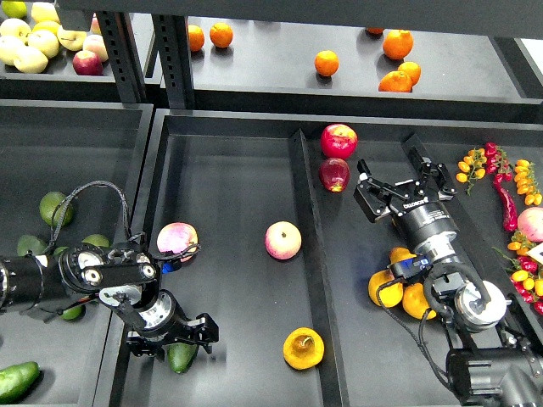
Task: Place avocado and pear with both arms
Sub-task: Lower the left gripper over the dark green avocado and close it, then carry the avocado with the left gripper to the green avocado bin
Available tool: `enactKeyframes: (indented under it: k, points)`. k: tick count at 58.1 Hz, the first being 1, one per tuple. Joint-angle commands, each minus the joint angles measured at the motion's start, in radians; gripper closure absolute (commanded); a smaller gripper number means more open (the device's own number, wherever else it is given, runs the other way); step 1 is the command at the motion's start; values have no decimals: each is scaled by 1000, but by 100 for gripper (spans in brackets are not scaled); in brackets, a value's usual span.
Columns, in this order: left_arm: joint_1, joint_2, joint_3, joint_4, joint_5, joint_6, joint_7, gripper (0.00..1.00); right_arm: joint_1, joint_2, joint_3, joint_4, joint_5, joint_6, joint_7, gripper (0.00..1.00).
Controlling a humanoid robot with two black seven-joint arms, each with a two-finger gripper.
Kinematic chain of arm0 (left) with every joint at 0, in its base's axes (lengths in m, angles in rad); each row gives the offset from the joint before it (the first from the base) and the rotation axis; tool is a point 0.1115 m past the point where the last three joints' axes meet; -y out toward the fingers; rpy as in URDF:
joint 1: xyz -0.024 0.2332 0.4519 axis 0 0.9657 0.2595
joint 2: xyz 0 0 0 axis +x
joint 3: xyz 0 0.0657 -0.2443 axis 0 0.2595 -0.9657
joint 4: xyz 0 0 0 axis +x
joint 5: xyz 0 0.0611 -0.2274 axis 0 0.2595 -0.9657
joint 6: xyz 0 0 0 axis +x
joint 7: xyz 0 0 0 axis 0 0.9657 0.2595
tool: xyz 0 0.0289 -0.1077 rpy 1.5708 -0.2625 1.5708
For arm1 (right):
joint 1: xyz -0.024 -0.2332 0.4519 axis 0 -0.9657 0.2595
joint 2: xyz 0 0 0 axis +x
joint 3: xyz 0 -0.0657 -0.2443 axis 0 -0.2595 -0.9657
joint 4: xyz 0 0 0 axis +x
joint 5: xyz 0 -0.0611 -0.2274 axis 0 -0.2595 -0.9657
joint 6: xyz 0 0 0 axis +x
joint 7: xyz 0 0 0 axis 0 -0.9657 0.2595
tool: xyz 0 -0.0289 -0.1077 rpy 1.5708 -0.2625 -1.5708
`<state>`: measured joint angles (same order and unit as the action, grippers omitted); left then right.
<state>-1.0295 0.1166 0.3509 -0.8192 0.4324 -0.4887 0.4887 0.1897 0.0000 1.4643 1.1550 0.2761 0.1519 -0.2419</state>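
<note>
The dark green avocado (pixel 180 359) lies at the front left of the middle tray (pixel 229 170), partly hidden under my left gripper (pixel 173 341). The left gripper points down over it with its fingers spread wide to either side, not pressing on it. The orange-yellow pear (pixel 303 348) with its brown hollow facing up lies on the tray floor at the front, by the divider. My right gripper (pixel 400 183) is open and empty, held above the right compartment, well behind and to the right of the pear.
Two pink-yellow apples (pixel 176 240) (pixel 282 240) lie mid-tray; two red apples (pixel 338 140) lie behind. Plain orange pears (pixel 386 290) sit under my right arm. Green avocados (pixel 17 380) fill the left bin. Chillies and berries (pixel 509 191) lie at right. A divider (pixel 310 246) splits the tray.
</note>
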Motion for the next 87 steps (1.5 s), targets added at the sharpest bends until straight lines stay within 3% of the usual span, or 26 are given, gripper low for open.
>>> enactKeyframes:
  k: [1,18,20,31,44,56,73,87]
  points:
    - [-9,0,0,0,-7,0,0,24,-6,0,-15,2,0,0,0,1]
    - [-11,5,-3,2,-12,0,0,67,-10,0,-19,14,0,0,0,1]
    - [-12,9,-7,2,-14,0,0,76,-12,0,-19,14,0,0,0,1]
    - [-23,26,-21,-6,-37,0,0,89,-12,0,-19,15,0,0,0,1]
    - [-116,75,-38,-31,-72,0,0,91,-12,0,-19,22,-2,1,1,1]
    - [-208,167,-141,-28,-83,0,0,90,-10,0,-21,25,0,2,1,1]
    - [-270,417,-187,-5,-119,0,0,89,34,0,7,43,0,-12,1,1]
    - [-247,586,-248,38,-123,0,0,87,93,0,64,40,0,-15,0,1]
